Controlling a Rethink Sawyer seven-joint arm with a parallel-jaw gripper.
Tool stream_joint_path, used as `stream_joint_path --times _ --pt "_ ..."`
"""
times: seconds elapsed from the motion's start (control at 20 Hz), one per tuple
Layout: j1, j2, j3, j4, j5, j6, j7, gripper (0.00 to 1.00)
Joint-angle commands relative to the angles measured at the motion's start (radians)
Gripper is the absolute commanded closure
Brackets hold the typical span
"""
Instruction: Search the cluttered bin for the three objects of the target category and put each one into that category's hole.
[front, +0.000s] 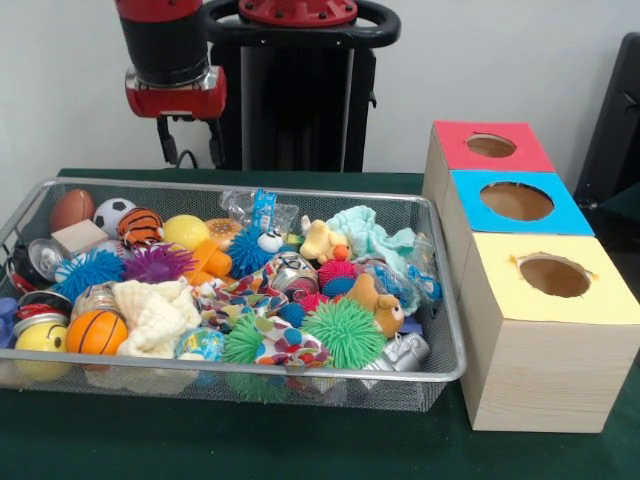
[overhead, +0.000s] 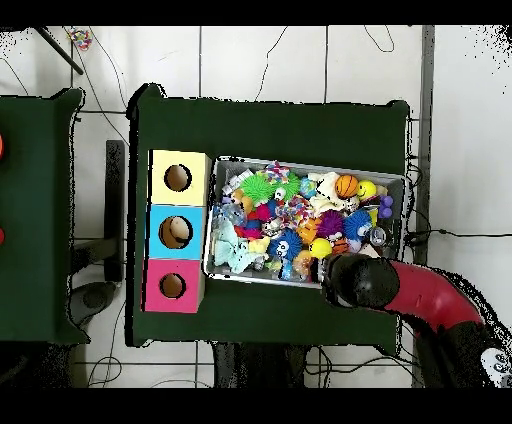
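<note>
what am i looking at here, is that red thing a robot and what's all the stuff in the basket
Yes. The red and black arm is a robot standing at a green table. One picture is taken from across the table, facing the robot; the other looks straight down from above.

The arm hangs over the far end of a wire-mesh basket full of toys: spiky rubber balls, a small basketball, a striped tiger, a brown teddy bear, a yellow duck.

Beside the basket stand three wooden boxes, each with a round hole: red-topped, blue-topped, yellow-topped.

The arm holds nothing that the pictures show; its grasping end is too dark to make out.
</note>
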Motion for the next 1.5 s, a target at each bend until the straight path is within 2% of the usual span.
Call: stream_joint_path --times 0.05,0.2,0.35,0.7,0.95,1.1,1.3,1.5 --pt "0.048 -0.119 0.009 0.082 0.104 0.024 0.148 0.0" --pt "0.044 -0.107 0.027 0.089 0.133 0.005 0.126 0.0" --pt "0.047 -0.046 0.025 0.052 0.123 -0.023 0.105 0.0" --pt "0.025 0.124 0.041 -0.1 0.09 -0.02 0.02 0.0" --pt "-0.004 0.191 0.054 -0.15 0.078 -0.026 -0.018 0.0" --pt "-0.034 0.218 0.057 -0.153 0.073 -0.059 -0.022 0.0" --pt "-0.106 0.198 0.085 -0.103 0.085 -0.046 -0.055 0.0" --pt "-0.169 0.245 0.108 -0.125 0.062 -0.038 -0.103 0.0"
